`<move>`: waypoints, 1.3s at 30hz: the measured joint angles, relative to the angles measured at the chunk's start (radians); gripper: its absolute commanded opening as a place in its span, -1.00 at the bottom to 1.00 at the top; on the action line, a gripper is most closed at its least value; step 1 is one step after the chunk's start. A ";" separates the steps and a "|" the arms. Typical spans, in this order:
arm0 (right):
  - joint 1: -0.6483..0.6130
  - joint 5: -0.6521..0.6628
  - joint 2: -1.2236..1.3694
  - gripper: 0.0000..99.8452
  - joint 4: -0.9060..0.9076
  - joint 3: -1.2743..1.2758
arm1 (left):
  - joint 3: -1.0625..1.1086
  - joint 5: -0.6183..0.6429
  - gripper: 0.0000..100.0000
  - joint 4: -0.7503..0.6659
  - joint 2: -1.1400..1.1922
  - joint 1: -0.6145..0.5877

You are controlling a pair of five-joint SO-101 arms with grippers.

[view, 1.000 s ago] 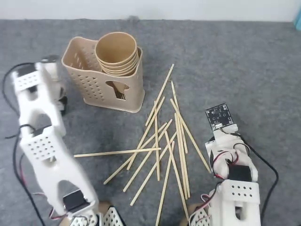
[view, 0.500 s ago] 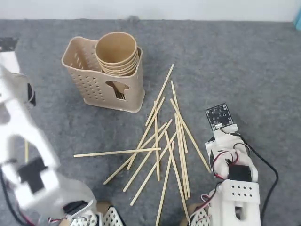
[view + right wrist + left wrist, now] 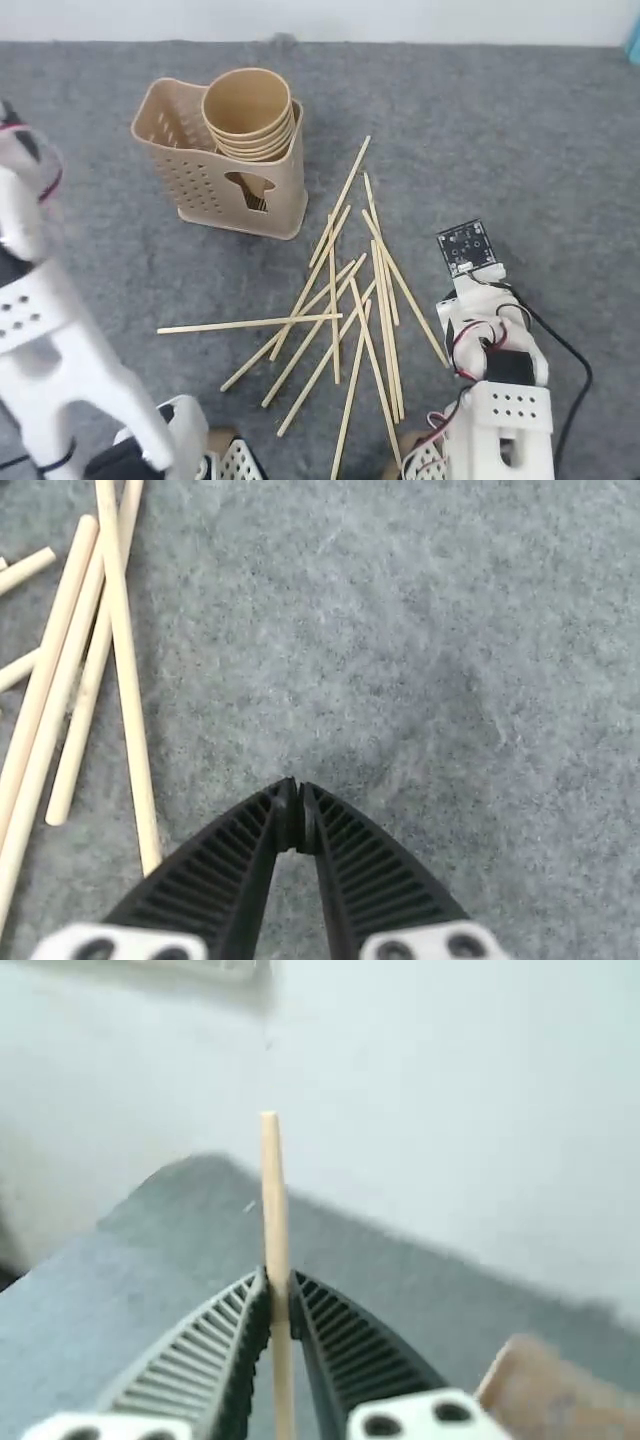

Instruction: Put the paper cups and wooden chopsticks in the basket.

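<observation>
Seen from the high view, the grey-covered bench (image 3: 520,130) carries a tan perforated basket (image 3: 215,175) that stands upright toward its far left corner. A nested stack of paper cups (image 3: 248,108) sits in the end of the basket nearer the bench's right edge, mouths up, with rims above the basket wall. Loose wooden chopsticks (image 3: 335,300) lie in a crossed heap around the middle of the bench. The heap runs from just beside the basket down to the near edge, and one stick lies crosswise, pointing toward the left edge. The left arm (image 3: 45,340) rises along the left edge, well apart from the heap. The right arm (image 3: 490,370) sits at the near edge, with its wrist just beside the outermost sticks.

In the left wrist view, the left gripper (image 3: 280,1285) is clamped on a single chopstick (image 3: 270,1180). The stick stands between the ribbed jaws, and its free end sticks out past their tips against a pale wall (image 3: 450,1080) beyond the bench.

In the right wrist view, the right gripper (image 3: 297,790) is closed with nothing in it, tips together over bare grey cover. Several chopsticks lie near it. One runs close by a jaw, and it is unclear whether they touch.
</observation>
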 measured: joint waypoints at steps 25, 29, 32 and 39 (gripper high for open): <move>0.000 0.035 0.000 -0.98 0.000 0.000 | 0.752 -0.089 -0.97 -1.395 -0.002 0.361; 0.000 0.035 0.000 -0.98 0.000 0.000 | 0.767 -0.110 -0.97 -1.425 0.012 0.367; 0.000 0.035 0.000 -0.98 0.000 0.000 | 0.740 -0.114 -0.94 -1.430 0.089 0.365; 0.000 0.038 0.000 -0.98 0.000 0.000 | 0.671 -0.114 -0.58 -1.430 0.241 0.302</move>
